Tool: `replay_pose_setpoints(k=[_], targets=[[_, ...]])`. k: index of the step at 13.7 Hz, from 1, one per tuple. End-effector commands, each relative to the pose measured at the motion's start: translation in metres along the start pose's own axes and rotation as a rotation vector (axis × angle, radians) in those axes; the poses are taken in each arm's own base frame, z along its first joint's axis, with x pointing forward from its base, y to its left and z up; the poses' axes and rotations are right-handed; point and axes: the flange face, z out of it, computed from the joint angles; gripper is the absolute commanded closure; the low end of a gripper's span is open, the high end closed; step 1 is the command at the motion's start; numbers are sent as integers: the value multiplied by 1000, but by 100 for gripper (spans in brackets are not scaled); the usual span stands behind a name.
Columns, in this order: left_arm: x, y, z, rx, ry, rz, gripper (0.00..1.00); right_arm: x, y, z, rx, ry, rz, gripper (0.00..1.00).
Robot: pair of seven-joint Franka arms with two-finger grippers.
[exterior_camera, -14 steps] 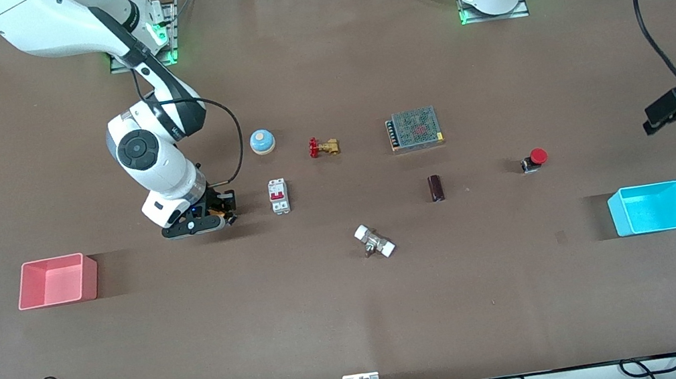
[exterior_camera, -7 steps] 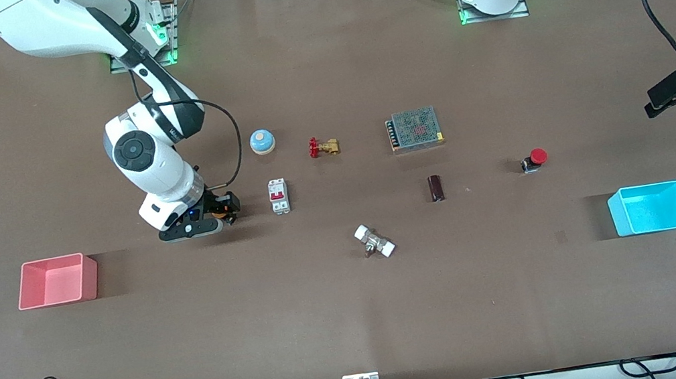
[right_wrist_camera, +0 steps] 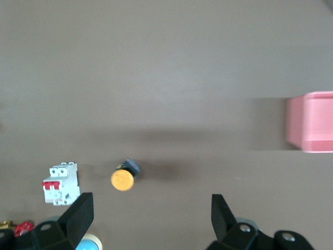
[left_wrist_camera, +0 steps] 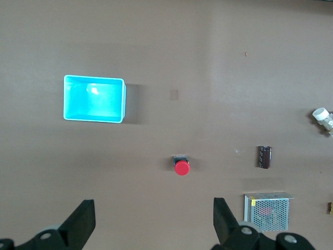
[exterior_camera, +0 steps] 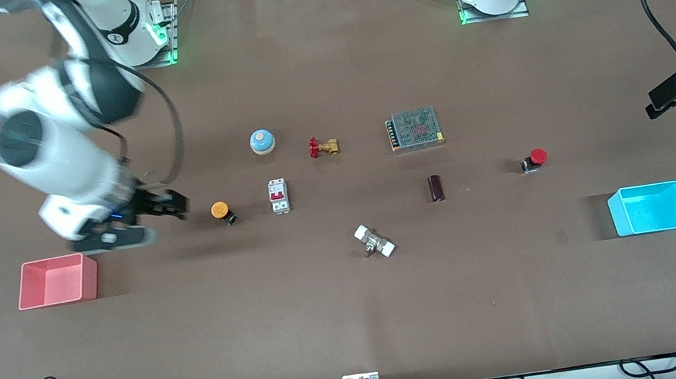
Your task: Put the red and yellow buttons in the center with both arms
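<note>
Right gripper (exterior_camera: 168, 206) released, apparently raised over the tabletop (exterior_camera: 304, 317) beside the pink bin (exterior_camera: 57, 280), yellow button (exterior_camera: 221, 211) standing beside the circuit breaker (exterior_camera: 279, 196), red button (exterior_camera: 535, 159) near the cyan bin (exterior_camera: 651, 208), left gripper (exterior_camera: 663, 99) spread wide, empty, at the left arm's end.

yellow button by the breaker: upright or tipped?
Upright. The small orange-yellow mushroom-cap push-button stands upright on the brown tabletop, its black body showing beneath the cap.
</note>
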Motion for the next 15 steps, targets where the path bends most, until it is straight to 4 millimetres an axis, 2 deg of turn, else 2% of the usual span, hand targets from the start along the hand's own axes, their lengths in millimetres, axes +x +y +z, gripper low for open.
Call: replay_pose_setpoints(k=[1, 3, 4, 5, 8, 15], targets=[[-11, 2, -8, 10, -32, 0, 0, 2, 81, -64, 5, -14, 84, 0], [-14, 4, -8, 14, -37, 5, 0, -9, 128, -108, 9, -10, 167, 0], [-14, 4, -8, 17, -37, 6, 0, -19, 135, -123, 11, -5, 178, 0], [-16, 4, -10, 16, -34, 6, 0, -25, 144, -127, 7, -26, 185, 0], [-22, 0, -7, 11, -32, 0, 0, -27, 140, -120, 1, -65, 62, 0], [-23, 0, -6, 16, -32, 6, 0, -25, 144, -120, 5, -56, 87, 0]])
